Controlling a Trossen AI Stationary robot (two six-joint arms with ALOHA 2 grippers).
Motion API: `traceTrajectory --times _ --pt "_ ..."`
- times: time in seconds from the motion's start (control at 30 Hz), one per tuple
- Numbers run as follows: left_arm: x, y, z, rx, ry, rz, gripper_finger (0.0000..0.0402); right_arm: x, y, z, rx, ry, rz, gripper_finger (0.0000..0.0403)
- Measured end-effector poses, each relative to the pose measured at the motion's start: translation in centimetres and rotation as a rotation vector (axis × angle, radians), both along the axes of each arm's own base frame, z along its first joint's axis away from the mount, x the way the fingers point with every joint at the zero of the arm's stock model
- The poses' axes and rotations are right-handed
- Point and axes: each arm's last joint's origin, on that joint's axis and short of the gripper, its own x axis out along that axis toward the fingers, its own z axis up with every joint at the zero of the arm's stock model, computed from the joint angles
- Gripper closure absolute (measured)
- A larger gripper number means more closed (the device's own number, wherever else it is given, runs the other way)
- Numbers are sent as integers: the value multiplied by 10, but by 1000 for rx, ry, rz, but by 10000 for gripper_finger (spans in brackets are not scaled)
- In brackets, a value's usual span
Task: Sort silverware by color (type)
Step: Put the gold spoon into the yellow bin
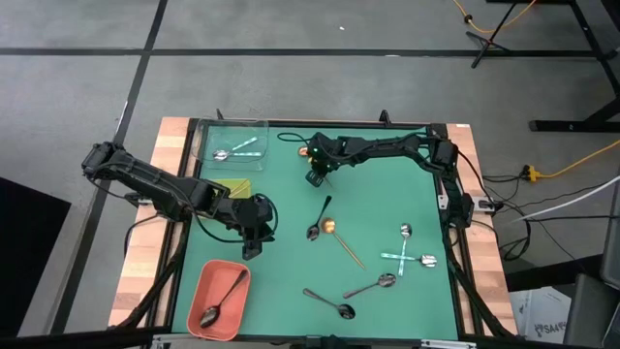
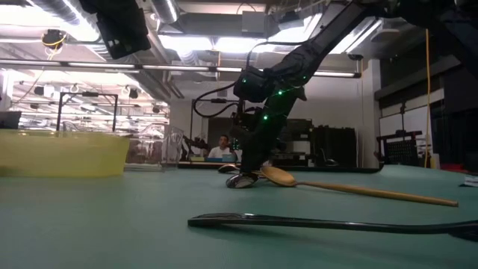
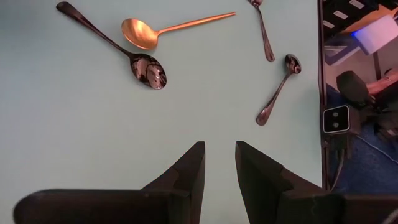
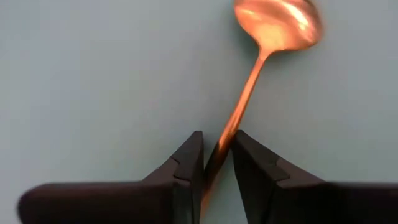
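From above, a green matte surface (image 1: 291, 194) fills the frame's centre; the right gripper (image 1: 315, 177) hangs in its upper middle, the left gripper (image 1: 254, 242) left of centre. Loose spoons lie right of centre: a dark gunmetal spoon (image 1: 319, 219) touching a thin gold spoon (image 1: 342, 238), with dark and silver ones lower right. A clear tray (image 1: 260, 126) at upper left holds silver pieces; a salmon-orange tray (image 1: 201, 281) at lower left holds one dark spoon. The level view shows the gold spoon's long handle running rightward, a black handle lying nearer. In the left wrist view, the left jaws stand narrowly apart and empty; the dark spoon and gold spoon lie ahead at upper left, handles pointing apart. In the right wrist view, the right jaws are closing on a shiny copper spoon's thin handle, long axis running straight out from the jaws, bowl at the top over bare green.
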Motion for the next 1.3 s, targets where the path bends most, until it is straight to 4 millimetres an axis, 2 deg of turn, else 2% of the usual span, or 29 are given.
traceTrajectory --times 0.23,0.33,0.7,1.0,1.13,1.3 --pt "0 0 0 1 0 1 318 0 0 0 2 2 0 385" --pt "0 0 0 1 0 1 318 0 0 -1 1 4 -1 397" --pt "0 0 0 4 -1 3 318 -1 0 -1 -26 19 53 399" --pt "0 2 0 38 -11 37 318 -9 4 10 -38 76 143 401" --pt "0 2 -1 40 -3 37 318 -17 10 15 -32 150 192 401" --pt "0 2 -1 41 -4 37 318 -19 25 29 -114 206 251 401"
